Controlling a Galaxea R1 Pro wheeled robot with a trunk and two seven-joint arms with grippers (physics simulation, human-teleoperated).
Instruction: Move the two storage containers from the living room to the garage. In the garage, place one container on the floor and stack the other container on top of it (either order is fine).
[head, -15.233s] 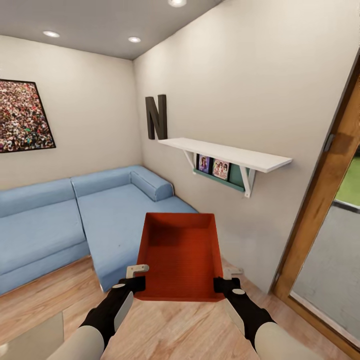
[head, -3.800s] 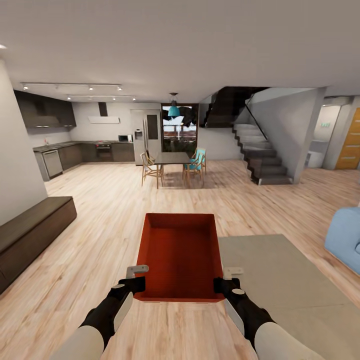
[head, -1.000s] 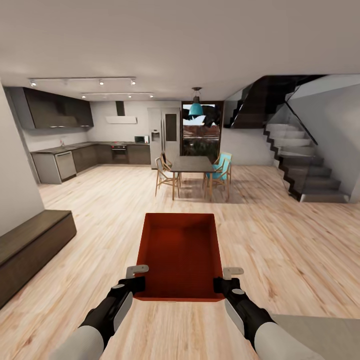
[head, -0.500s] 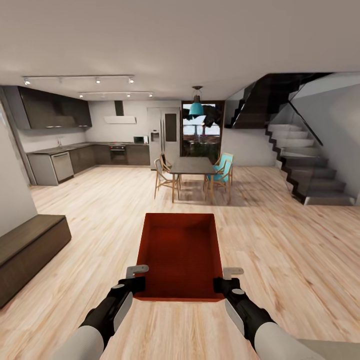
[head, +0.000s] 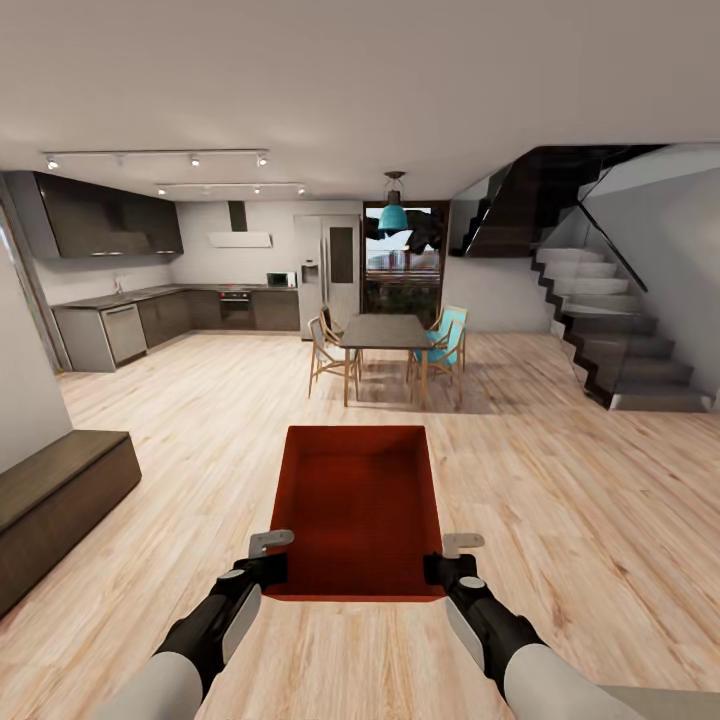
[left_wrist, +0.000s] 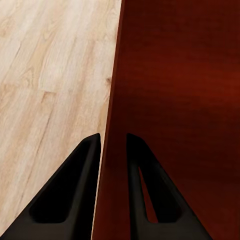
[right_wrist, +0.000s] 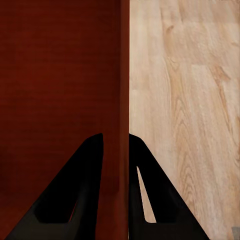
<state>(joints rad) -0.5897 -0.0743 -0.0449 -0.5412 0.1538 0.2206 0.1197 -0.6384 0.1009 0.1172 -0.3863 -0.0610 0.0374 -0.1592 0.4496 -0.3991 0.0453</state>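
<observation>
Over wood floor (head: 560, 500), both arms' jaws pinch the storage container's (head: 358, 510) side walls between them.

A light wood plank floor (head: 600, 500) runs through an open-plan room under a plain ceiling (head: 360, 70). At the centre stands a dark dining table (head: 385, 331) ringed by wooden chairs (head: 325, 355) and a turquoise chair (head: 447, 335), with a teal pendant lamp (head: 393, 215) hanging above it before a dark-framed window (head: 402, 265). To the left, a kitchen with dark cabinets (head: 100, 215), a grey counter (head: 120, 298), a white range hood (head: 240, 238) and a steel fridge (head: 328, 268) sits under track lights (head: 155, 157). A dark staircase (head: 620, 345) with a glass side climbs on the right. A low dark bench (head: 55, 505) lines the near left wall.
</observation>
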